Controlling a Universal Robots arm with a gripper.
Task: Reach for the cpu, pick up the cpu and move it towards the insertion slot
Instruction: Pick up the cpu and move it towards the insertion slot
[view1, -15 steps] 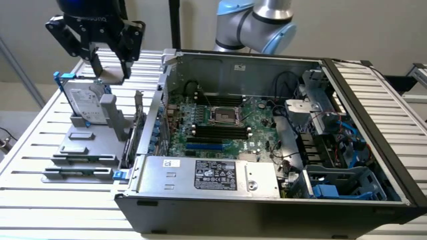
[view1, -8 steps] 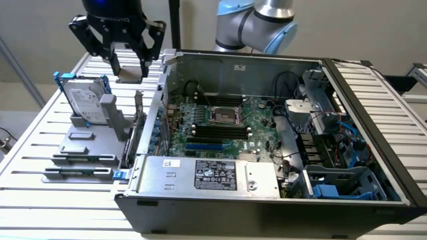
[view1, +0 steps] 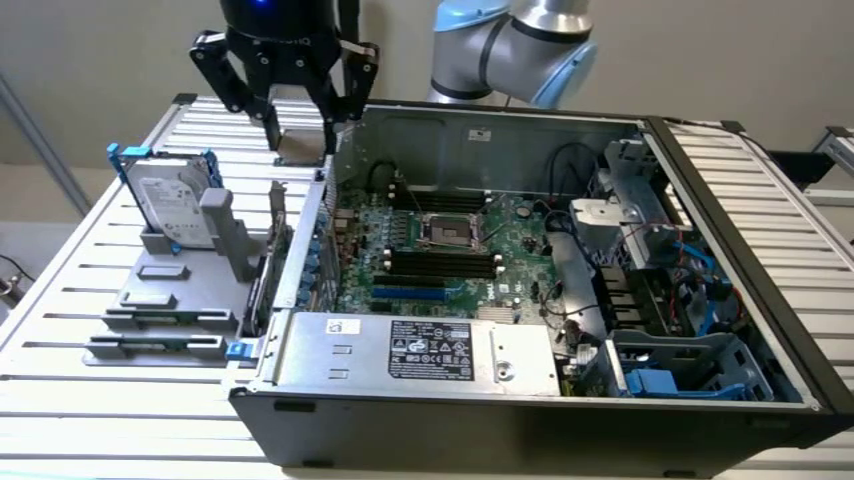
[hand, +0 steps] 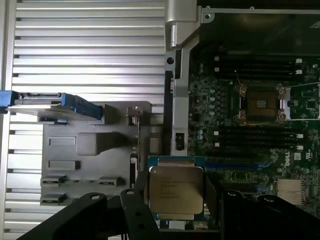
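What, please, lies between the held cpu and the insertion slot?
In the wrist view, the case's grey side wall and a stretch of green motherboard separate the cpu, held in the claw, from the slot.

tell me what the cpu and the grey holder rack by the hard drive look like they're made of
The cpu: brushed silver-grey metal top, judging by its dull sheen and printed lettering, on a blue-green rim that may be laminate board. The holder rack: matte grey, evenly coloured with no glint, so probably moulded or printed plastic.
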